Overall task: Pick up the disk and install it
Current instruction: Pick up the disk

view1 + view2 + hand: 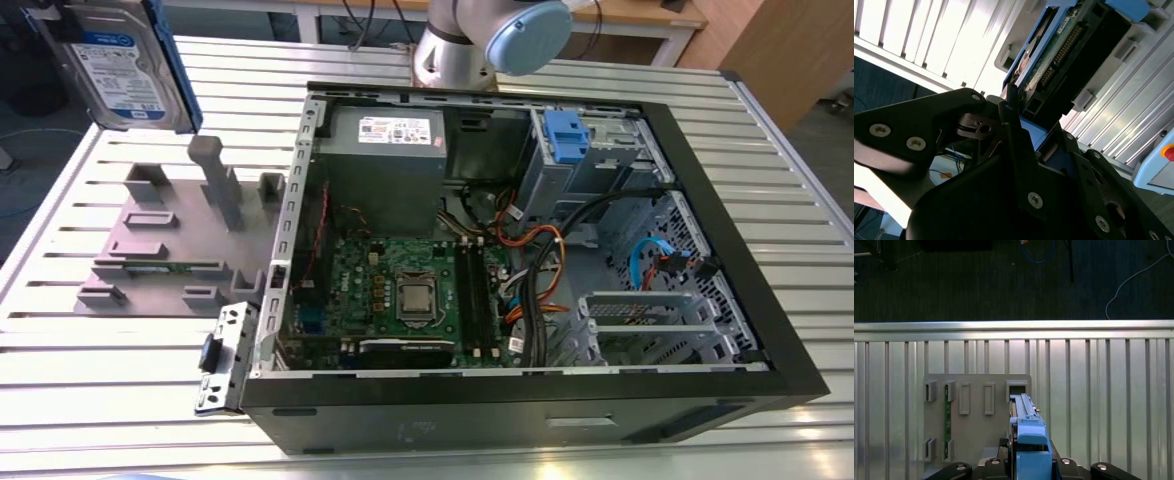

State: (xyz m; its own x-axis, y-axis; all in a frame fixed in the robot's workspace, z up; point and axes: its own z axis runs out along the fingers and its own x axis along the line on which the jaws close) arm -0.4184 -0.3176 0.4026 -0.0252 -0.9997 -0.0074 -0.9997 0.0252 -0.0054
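First wrist view: pincer (1031,463) clamped on the disk (1027,427) over the slatted metal table (1104,390), dark floor (954,280) beyond

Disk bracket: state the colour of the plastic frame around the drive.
Blue; the bracket around the disk shows best in the first wrist view.

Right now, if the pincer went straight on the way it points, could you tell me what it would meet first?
Probably the grey stand: in the first wrist view the pincer, shut on the disk, points down at it, with the disk's end leading. Depth is unclear.
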